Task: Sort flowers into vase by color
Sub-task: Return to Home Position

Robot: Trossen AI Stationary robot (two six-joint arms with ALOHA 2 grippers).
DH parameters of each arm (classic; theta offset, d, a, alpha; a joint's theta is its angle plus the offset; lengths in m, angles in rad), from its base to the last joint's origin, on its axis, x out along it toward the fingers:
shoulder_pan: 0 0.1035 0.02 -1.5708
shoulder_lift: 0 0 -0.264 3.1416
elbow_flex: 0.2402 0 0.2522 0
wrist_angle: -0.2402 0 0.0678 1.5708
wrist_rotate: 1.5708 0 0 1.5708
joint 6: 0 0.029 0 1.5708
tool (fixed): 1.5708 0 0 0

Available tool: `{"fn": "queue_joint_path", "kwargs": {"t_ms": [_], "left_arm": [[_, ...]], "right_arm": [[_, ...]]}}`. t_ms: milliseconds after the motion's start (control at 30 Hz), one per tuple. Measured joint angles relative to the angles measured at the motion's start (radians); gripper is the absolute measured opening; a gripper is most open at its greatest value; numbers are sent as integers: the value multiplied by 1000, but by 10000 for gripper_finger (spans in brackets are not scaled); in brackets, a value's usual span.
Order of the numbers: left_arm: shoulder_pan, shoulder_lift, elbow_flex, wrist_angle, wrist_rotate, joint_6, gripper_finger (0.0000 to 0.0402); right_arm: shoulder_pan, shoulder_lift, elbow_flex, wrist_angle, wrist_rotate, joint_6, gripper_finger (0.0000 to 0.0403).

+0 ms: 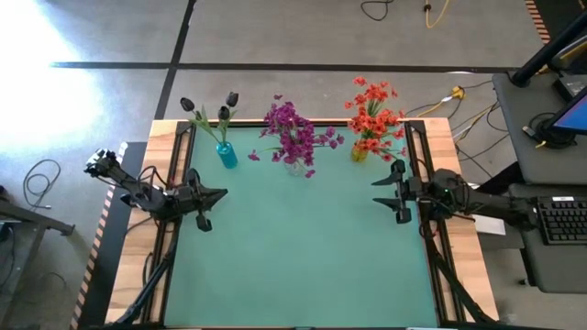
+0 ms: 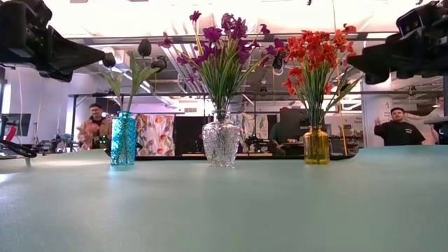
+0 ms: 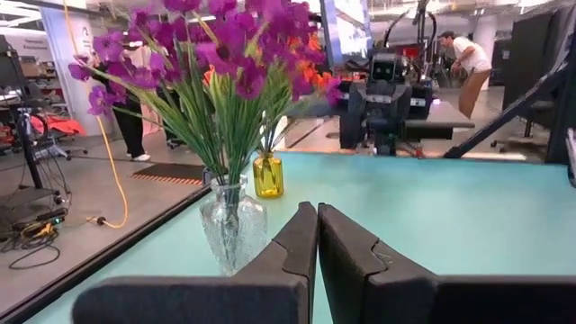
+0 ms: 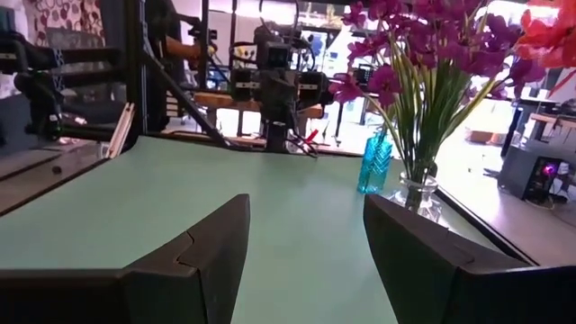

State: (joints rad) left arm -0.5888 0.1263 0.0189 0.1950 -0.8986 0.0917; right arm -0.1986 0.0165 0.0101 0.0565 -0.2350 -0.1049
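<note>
L gripper [image 1: 220,193] clenched empty at left of table [image 1: 303,266], R gripper [image 1: 378,192] half open opposite (flowers [image 1: 293,133] all in vases [image 1: 226,156]).

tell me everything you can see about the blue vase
The blue vase is a tall, slim cylinder of see-through teal-blue glass, as it looks, with a bumpy faceted surface. It stands upright on the teal table near its far edge, on the left arm's side, apart from the clear vase next to it. Three dark near-black buds on leafy green stems rise from its mouth. Nothing else touches it.
</note>
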Motion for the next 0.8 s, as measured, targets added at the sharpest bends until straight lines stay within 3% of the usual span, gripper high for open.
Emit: {"fn": "queue_joint_path", "kwargs": {"t_ms": [800], "left_arm": [[0,54,0,-3,0,0,0]], "right_arm": [[0,31,0,0,1,0,212]]}}
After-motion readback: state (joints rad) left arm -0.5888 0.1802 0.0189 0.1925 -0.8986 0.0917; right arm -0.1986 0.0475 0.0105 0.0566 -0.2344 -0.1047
